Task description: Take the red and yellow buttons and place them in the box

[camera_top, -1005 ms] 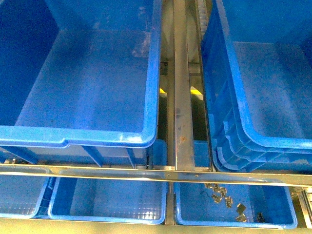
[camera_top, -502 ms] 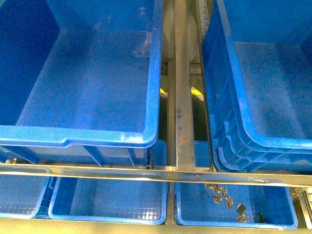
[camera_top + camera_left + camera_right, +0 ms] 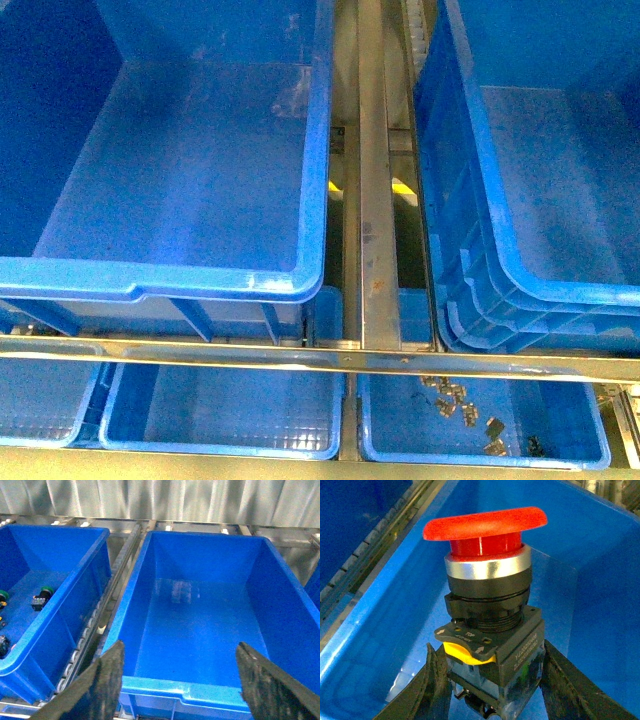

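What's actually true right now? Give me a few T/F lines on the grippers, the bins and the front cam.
1. The right gripper is shut on a red button. True.
2. The left gripper holds a yellow button. False: it is open, with nothing between its fingers.
3. The large blue bin in the left wrist view shows a bare floor. True.
4. Both arms show in the front view. False: neither arm is in view there.
5. The small tray at the front view's lower right holds small metal parts. True.
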### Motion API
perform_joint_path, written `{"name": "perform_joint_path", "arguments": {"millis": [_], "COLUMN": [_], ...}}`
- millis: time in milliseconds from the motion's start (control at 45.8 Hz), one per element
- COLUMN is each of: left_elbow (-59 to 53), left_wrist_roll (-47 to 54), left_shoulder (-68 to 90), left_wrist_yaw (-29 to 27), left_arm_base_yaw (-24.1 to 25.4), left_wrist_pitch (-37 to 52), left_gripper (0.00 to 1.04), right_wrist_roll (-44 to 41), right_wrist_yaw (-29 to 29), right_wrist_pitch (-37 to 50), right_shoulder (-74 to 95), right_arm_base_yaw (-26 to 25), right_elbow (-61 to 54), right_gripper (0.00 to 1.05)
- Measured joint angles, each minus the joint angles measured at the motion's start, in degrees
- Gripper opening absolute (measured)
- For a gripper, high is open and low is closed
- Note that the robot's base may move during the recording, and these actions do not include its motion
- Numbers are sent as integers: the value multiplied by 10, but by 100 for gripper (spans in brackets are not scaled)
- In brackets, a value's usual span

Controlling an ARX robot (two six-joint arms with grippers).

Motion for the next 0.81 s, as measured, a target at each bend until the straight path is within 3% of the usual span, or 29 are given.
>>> {"name": "perform_joint_path", "arguments": {"millis": [153, 502, 808], "left_elbow": [0, 0, 0], "left_wrist_roll": [1, 1, 1], "left_shoulder": [0, 0, 0], "left_wrist_yaw": [0, 0, 0], "left_arm_base_yaw": [0, 0, 0], "left_wrist_pitch": [0, 0, 0], "left_gripper": [99, 97, 97], "right_wrist_roll": [0, -29, -78], "right_wrist_yaw": [-17, -74, -88], "right_wrist_pitch": [18, 62, 53], "right_shoulder": [14, 99, 259], "right_arm_base_yaw": [-19, -83, -106], "right_elbow": [0, 29, 168], "right_gripper": [41, 41, 41]}}
